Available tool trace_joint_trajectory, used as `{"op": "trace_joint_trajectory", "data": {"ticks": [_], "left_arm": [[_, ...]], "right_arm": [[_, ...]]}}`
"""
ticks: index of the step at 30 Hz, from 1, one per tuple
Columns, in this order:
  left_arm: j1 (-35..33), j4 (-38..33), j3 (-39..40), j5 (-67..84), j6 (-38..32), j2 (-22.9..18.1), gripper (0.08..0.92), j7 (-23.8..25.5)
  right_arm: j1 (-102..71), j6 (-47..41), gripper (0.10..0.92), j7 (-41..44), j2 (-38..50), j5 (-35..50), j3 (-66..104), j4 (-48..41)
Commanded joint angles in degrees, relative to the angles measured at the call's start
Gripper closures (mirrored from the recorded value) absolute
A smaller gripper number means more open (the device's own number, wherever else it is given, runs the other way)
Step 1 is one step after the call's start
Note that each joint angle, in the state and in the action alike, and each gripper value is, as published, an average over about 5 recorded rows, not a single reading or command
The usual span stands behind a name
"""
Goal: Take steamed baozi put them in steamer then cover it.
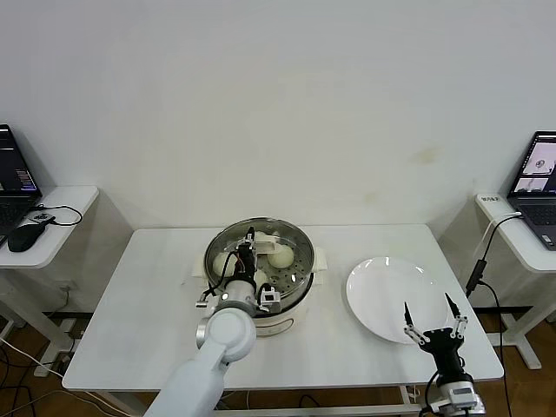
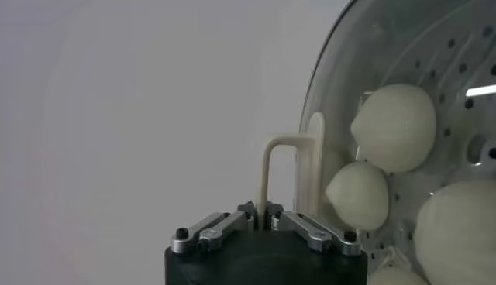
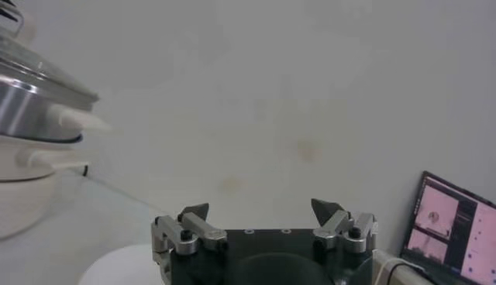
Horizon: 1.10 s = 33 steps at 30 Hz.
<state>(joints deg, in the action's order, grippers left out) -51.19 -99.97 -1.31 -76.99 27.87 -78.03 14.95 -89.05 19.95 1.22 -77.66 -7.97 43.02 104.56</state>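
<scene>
The baozi [image 1: 280,256] lie inside the steamer [image 1: 300,300], which stands at the middle of the table [image 1: 156,295], in the centre of the head view. Through glass, the left wrist view shows four of them on the perforated tray [image 2: 457,93]. The cover [image 1: 295,239] sits over the steamer rim. Its cream handle [image 2: 291,166] stands upright in the left wrist view, and the left gripper [image 1: 250,252] is clamped on that handle, fingers [image 2: 310,228] drawn together around its base. The left arm rises from the bottom of the head view, just left of centre, to the steamer's near side.

Right of the steamer, near it but not touching, lies a white plate [image 1: 382,291]. The right gripper [image 1: 432,326] hovers at the plate's near right edge, in the lower right of the head view, its fingers [image 3: 194,224] spread wide apart and holding nothing.

At the far left edge a side desk [image 1: 61,213] carries a laptop [image 1: 13,182] and a mouse [image 1: 26,234]; at the far right edge a second laptop [image 1: 539,187] stands open.
</scene>
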Motion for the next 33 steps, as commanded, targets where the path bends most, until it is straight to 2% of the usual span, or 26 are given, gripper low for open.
{"op": "trace_joint_trajectory", "data": {"ticks": [1, 8, 12, 17, 23, 26, 28, 29, 31, 33], "left_arm": [[-0.2, 0.8, -0.4, -0.4, -0.7, -0.9, 0.85, -0.8], [-2.0, -3.6, -0.9, 0.9, -0.8, 0.6, 0.823, -1.0], [-5.6, -8.8, -1.4, 3.8, -0.9, 3.2, 0.716, -1.5], [-12.2, -16.3, -2.2, 11.0, -2.0, 7.3, 0.577, -4.5], [-24.1, -28.2, -8.1, 22.0, -6.3, 9.8, 0.404, -10.0], [-33.0, -31.5, -14.1, 32.1, -12.5, 10.8, 0.317, -17.6], [-38.6, -31.5, -19.7, 44.0, -20.2, 11.5, 0.257, -24.7], [-40.8, -30.4, -23.3, 51.6, -26.0, 11.5, 0.235, -26.7], [-44.8, -27.5, -30.6, 66.1, -37.0, 10.8, 0.196, -28.6], [-48.0, -24.8, -36.0, 78.1, -43.7, 9.9, 0.182, -28.0]], "right_arm": [[-0.1, 0.1, 0.202, 0.1, -0.1, 0.0, -0.2, 0.0], [-0.1, 0.0, 0.203, 0.1, -0.1, 0.0, -0.3, 0.0], [0.0, 0.0, 0.203, 0.2, -0.1, 0.0, -0.3, -0.1], [0.0, -0.1, 0.203, 0.3, -0.3, -0.2, -0.5, -0.1], [-0.3, -0.2, 0.203, 0.3, -0.3, -0.1, -0.7, 0.1], [-0.6, -0.2, 0.203, 0.4, 0.0, 0.2, -0.7, 0.2], [-0.9, -0.5, 0.202, 0.6, 0.2, 1.0, -1.0, 0.3], [-1.0, -0.7, 0.202, 0.8, 0.4, 1.6, -1.2, 0.5], [-1.3, -1.4, 0.203, 1.2, 0.7, 2.7, -2.0, 0.7], [-1.6, -2.0, 0.203, 1.5, 1.2, 3.7, -3.2, 0.9]]}}
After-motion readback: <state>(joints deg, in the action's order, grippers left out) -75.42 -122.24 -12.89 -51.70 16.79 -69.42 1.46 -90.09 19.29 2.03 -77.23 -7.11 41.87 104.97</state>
